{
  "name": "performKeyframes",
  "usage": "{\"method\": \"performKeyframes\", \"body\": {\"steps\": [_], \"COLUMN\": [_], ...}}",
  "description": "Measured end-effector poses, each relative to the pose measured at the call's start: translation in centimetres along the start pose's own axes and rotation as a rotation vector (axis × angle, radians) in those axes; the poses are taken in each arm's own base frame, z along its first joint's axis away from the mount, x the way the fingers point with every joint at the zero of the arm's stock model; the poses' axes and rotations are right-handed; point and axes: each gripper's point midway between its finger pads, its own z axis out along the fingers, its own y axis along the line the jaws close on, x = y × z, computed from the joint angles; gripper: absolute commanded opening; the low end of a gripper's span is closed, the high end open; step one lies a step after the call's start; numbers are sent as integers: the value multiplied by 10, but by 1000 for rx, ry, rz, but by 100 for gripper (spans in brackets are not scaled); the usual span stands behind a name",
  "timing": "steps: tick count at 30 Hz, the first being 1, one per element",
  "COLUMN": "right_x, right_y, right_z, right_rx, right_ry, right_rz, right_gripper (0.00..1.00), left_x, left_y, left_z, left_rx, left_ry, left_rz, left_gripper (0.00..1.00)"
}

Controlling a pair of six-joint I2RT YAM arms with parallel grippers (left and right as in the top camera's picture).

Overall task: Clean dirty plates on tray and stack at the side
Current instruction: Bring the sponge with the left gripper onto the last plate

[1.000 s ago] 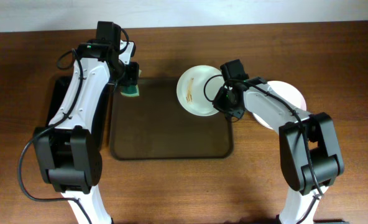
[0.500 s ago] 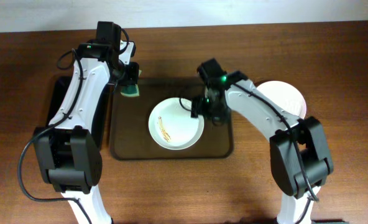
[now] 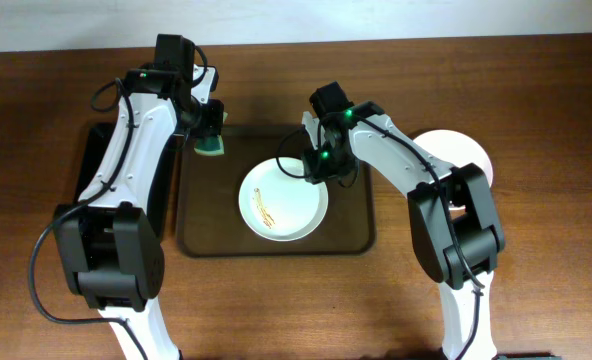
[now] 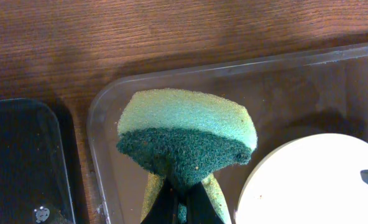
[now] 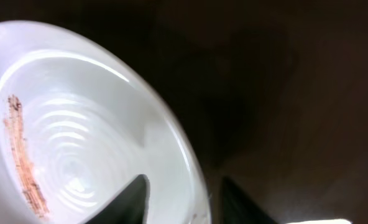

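Observation:
A white plate point(image 3: 283, 199) with orange-brown smears lies in the middle of the dark brown tray point(image 3: 216, 235). My right gripper point(image 3: 314, 165) is at the plate's far right rim. In the right wrist view its jaws point(image 5: 184, 183) stand apart, one finger over the plate point(image 5: 78, 143) and one outside the rim, with a gap. My left gripper point(image 3: 210, 143) is shut on a green sponge point(image 4: 187, 134) and holds it over the tray's far left corner point(image 4: 103, 124); the plate point(image 4: 308, 180) shows at lower right there. Another white plate point(image 3: 471, 155) rests on the table to the right, partly hidden by my right arm.
A glossy black tray point(image 3: 88, 170) lies left of the brown tray, mostly under my left arm; it also shows in the left wrist view point(image 4: 22, 162). Bare wood table surrounds both trays.
My right gripper brought the smeared plate from the tray's far right corner to the tray's middle. The plate has since stayed put and the gripper has shifted slightly along its rim. The left arm is still.

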Motion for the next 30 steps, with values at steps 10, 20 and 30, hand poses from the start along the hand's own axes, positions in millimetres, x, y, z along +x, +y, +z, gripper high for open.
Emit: {"method": "performKeyframes", "body": {"steps": [10, 20, 30], "right_x": [18, 22, 15], "right_y": [8, 21, 13], "right_z": [11, 20, 18], "right_rx": [-1, 16, 22], "right_ry": [79, 97, 66], "right_rz": [236, 524, 568], "right_gripper": [18, 4, 4], "left_x": [0, 1, 58], "left_y": [0, -7, -31], "left_z": [0, 0, 56], "left_rx": [0, 37, 101], "left_ry": [0, 5, 118], "left_rz": [0, -1, 95], "left_gripper": [1, 1, 1]}}
